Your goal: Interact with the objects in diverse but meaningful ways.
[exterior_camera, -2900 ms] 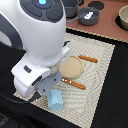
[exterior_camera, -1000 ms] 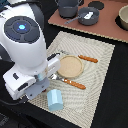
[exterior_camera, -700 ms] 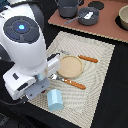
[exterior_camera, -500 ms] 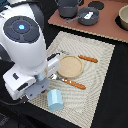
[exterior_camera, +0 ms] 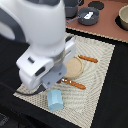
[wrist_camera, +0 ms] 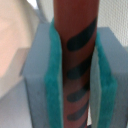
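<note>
In the wrist view the jaws point(wrist_camera: 75, 75) are closed tight on a dark brown sausage point(wrist_camera: 76, 60), a reddish-brown cylinder crossed by dark slanted grill stripes. It stands lengthwise between the two grey fingers, whose teal pads point(wrist_camera: 52, 80) press against it on either side with a narrow gap showing low by the right pad. The sausage runs past the fingers at both ends of that picture. Behind the fingers only pale, blurred surfaces appear, too soft to name.

In the exterior view the white arm point(exterior_camera: 42, 45) fills most of the picture's left and hides the jaws and most of the sausage, so the grip can be read only from the wrist view. The arm hangs over a pale woven placemat point(exterior_camera: 100, 75) that lies on the dark tabletop point(exterior_camera: 112, 107). A pale blue rounded-top block point(exterior_camera: 54, 100) lies on the mat, just below the arm's body and toward the picture's lower edge. A tan round plate point(exterior_camera: 75, 67) sits near the mat's middle, partly covered by the arm. An orange-handled piece of cutlery point(exterior_camera: 88, 59) lies just beside the plate on the exterior view's right, and another point(exterior_camera: 74, 84) lies between the plate and the blue block; which is fork and which is knife is hard to tell at this blur.

Beyond the mat, on a brown surface, stands a dark bowl point(exterior_camera: 89, 16) with something pale inside, perhaps a small toy, well apart from the arm. A tan bowl point(exterior_camera: 123, 17) shows at the right edge.
</note>
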Robot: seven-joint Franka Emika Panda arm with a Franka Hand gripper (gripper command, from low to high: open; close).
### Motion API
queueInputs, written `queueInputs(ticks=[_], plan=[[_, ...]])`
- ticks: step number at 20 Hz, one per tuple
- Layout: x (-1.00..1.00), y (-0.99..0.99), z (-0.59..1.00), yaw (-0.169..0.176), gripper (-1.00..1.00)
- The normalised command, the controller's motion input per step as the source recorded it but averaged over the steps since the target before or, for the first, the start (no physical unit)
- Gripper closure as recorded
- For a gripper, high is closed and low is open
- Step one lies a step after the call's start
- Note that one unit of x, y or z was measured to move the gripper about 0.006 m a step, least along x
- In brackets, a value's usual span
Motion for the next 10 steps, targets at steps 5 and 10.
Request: queueInputs(ticks=[5,10], plan=[[0.21,0.85,0.14,0.000,1.00],[0.01,0.92,-0.27,0.000,1.00]])
